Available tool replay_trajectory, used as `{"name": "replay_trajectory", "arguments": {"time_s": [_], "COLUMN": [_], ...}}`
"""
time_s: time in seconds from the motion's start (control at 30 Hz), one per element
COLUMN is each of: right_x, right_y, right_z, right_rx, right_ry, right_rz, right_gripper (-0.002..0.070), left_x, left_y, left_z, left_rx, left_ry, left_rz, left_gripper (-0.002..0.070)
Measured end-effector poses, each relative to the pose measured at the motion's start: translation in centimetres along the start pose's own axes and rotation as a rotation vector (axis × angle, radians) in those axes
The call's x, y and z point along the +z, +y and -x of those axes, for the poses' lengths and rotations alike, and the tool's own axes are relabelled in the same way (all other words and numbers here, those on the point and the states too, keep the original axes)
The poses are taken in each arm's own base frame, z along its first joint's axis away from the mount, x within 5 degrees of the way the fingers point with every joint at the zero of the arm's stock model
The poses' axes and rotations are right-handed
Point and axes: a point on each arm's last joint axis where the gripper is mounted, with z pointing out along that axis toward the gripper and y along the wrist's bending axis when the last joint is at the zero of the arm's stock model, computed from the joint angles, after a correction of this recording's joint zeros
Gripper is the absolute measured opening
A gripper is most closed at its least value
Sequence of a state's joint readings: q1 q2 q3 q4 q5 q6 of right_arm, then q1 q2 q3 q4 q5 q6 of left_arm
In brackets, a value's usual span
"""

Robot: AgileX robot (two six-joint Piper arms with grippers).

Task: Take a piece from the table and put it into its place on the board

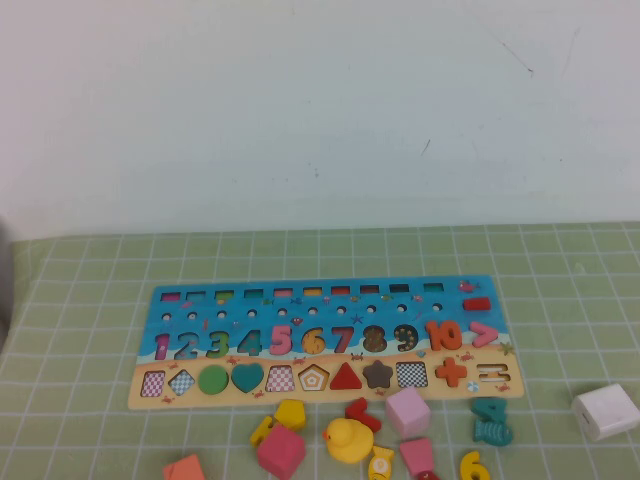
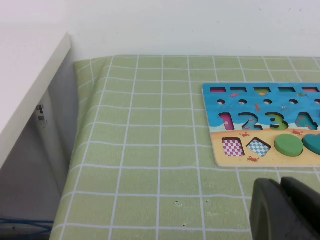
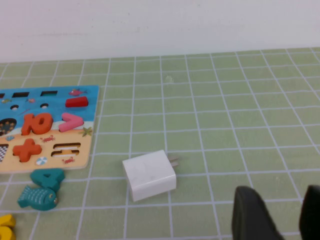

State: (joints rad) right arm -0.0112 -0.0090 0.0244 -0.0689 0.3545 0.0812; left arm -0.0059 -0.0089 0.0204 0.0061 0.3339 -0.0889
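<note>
The board (image 1: 232, 398) lies across the middle of the green checked cloth, with a blue top carrying numbers 1 to 10 and a tan strip of shapes. The yellow numeral 6 (image 1: 473, 466) lies flat at the near edge, in front of the board's right end; part of it shows in the right wrist view (image 3: 5, 225). Neither gripper shows in the high view. My left gripper (image 2: 280, 182) is shut and empty, near the board's left end (image 2: 220, 150). My right gripper (image 3: 280, 200) is open and empty, right of the board (image 3: 82, 155).
Loose pieces lie in front of the board: a yellow duck (image 1: 347, 438), pink cubes (image 1: 408, 411), a yellow pentagon block (image 1: 290, 413), a teal fish (image 1: 492, 430). A white charger plug (image 1: 606, 411) sits at the right. A white shelf (image 2: 30, 85) stands beyond the table's left edge.
</note>
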Motion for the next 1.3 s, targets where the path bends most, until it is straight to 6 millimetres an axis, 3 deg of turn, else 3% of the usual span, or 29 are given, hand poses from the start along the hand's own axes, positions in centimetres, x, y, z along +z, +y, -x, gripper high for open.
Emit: {"name": "replay_trajectory", "arguments": {"time_s": [1.0,1.13,1.3], "right_x": [0.0,0.0,-0.2], "right_y": [0.0,0.5,1.9], "right_z": [0.0,0.0,0.2], "right_rx": [0.009,0.194,0.781], "right_ry": [0.0,0.006,0.057], "right_rz": [0.003,0.057,0.207], "right_gripper": [0.0218,0.0218,0.0218], "left_x": [0.0,0.0,0.0], "left_y": [0.0,0.0,0.0], "left_z": [0.0,0.0,0.0], "left_rx": [0.0,0.0,0.0], "left_ry": [0.0,0.0,0.0], "left_rz": [0.0,0.0,0.0], "left_gripper": [-0.0001,-0.0001,-0.0001]}}
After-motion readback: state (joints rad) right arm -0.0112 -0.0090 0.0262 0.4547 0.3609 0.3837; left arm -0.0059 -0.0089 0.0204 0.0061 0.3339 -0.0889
